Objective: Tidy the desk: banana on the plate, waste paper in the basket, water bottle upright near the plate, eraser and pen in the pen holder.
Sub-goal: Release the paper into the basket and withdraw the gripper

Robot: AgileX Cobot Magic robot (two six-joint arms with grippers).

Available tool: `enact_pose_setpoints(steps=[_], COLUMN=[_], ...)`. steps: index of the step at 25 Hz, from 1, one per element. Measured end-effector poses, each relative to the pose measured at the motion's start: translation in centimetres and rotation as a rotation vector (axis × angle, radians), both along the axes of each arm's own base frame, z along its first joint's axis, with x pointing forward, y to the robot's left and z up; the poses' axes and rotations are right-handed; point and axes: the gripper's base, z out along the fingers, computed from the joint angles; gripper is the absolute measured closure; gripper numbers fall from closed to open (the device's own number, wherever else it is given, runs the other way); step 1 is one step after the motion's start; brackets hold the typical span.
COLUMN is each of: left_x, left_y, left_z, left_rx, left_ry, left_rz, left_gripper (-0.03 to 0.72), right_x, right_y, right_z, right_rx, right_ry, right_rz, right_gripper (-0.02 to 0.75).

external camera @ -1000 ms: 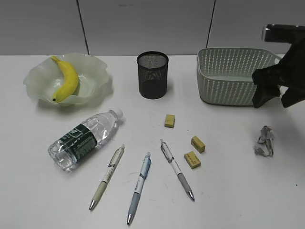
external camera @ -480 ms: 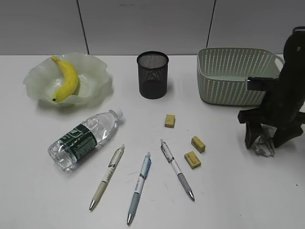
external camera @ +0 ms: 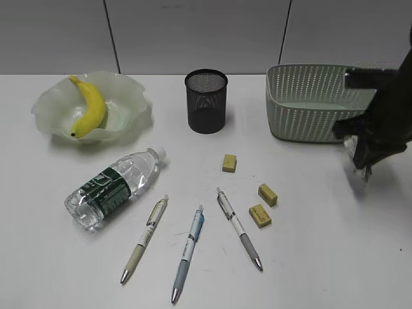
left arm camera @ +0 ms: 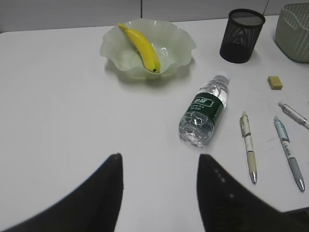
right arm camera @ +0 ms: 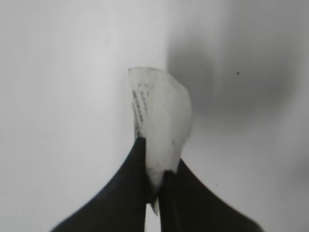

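My right gripper (external camera: 360,158) is shut on the waste paper (right arm camera: 161,118) and holds it above the desk (external camera: 309,257), just in front of the green basket (external camera: 309,103); the wad (external camera: 356,162) shows below the fingers. The banana (external camera: 90,106) lies in the pale-green plate (external camera: 132,100) at the far left. The water bottle (external camera: 116,187) lies on its side. Three pens, among them the middle one (external camera: 188,248), and three yellow erasers, one nearest the holder (external camera: 230,163), lie on the desk. The black pen holder (external camera: 206,102) stands upright. My left gripper (left arm camera: 159,162) is open and empty over bare desk, short of the bottle (left arm camera: 203,110).
A grey partition wall (external camera: 193,32) runs behind the desk. The basket's near right corner is hidden behind my right arm (external camera: 386,116). In the left wrist view the plate (left arm camera: 181,46) with the banana (left arm camera: 142,46) and the pen holder (left arm camera: 241,29) stand at the far side.
My right gripper came down onto the waste paper at the right, shut on it, and has now lifted it off the desk toward the basket. The left side has not changed.
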Motion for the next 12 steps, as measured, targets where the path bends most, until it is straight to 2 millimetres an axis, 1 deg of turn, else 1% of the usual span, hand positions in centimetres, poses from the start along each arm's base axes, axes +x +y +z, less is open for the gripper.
enact_pose_setpoints(steps=[4, 7, 9, 10, 12], left_x=[0.0, 0.0, 0.0, 0.0, 0.0], left_y=[0.0, 0.0, 0.0, 0.0, 0.0], left_z=[0.0, 0.0, 0.0, 0.0, 0.0], left_rx=[0.0, 0.0, 0.0, 0.0, 0.0], left_ry=[0.0, 0.0, 0.0, 0.0, 0.0], left_rz=[0.0, 0.0, 0.0, 0.0, 0.0], left_gripper=[0.314, 0.314, 0.314, 0.314, 0.314], right_x=[-0.5, 0.3, 1.3, 1.9, 3.3], right_y=[-0.1, 0.0, 0.1, 0.1, 0.3], right_z=[5.9, 9.7, 11.1, 11.3, 11.1], right_rx=[0.021, 0.029, 0.029, 0.029, 0.028], right_ry=[-0.188, -0.403, -0.521, -0.565, -0.612], right_rz=[0.024, 0.064, 0.079, 0.082, 0.083], right_gripper=[0.702, 0.702, 0.702, 0.702, 0.702])
